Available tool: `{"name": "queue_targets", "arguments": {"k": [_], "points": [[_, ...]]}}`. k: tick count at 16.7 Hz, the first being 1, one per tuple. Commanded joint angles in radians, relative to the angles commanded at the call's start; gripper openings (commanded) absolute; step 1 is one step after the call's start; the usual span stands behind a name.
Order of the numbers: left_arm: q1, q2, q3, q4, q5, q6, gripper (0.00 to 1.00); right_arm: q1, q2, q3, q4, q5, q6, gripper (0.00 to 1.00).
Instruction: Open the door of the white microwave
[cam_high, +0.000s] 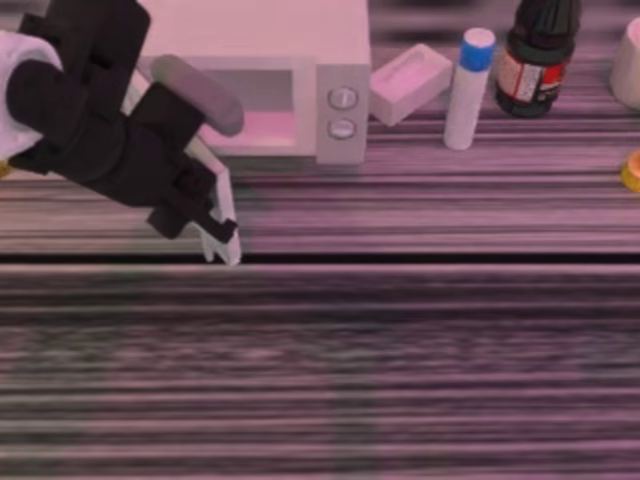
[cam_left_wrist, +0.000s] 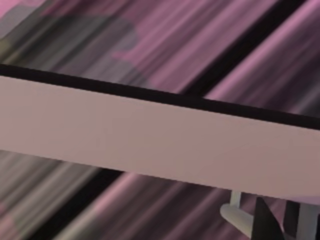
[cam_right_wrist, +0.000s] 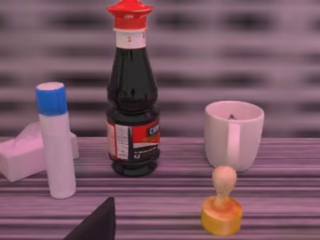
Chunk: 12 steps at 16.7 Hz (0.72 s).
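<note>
The left gripper (cam_high: 222, 232) pinches the door (cam_high: 224, 200) edge, swung wide from the white microwave (cam_high: 290, 75) behind it

The door (cam_left_wrist: 150, 145) spans the view edge-on — striped table (cam_left_wrist: 165, 45) behind it.

The left arm (cam_high: 90, 110) is built of blocky matte-black segments with a white rounded shell at nine o'clock, ending toward five o'clock in a black two-finger left gripper (cam_high: 215, 235) with narrow, pointed fingers.
</note>
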Motion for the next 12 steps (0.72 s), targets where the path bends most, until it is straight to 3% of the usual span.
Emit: {"name": "queue_targets", "arguments": {"k": [12], "points": [[0.011,-0.002,-0.004,-0.008,0.018,0.031,0.0,0.0,0.0,0.0,0.0,0.0,0.0,1.0]]}}
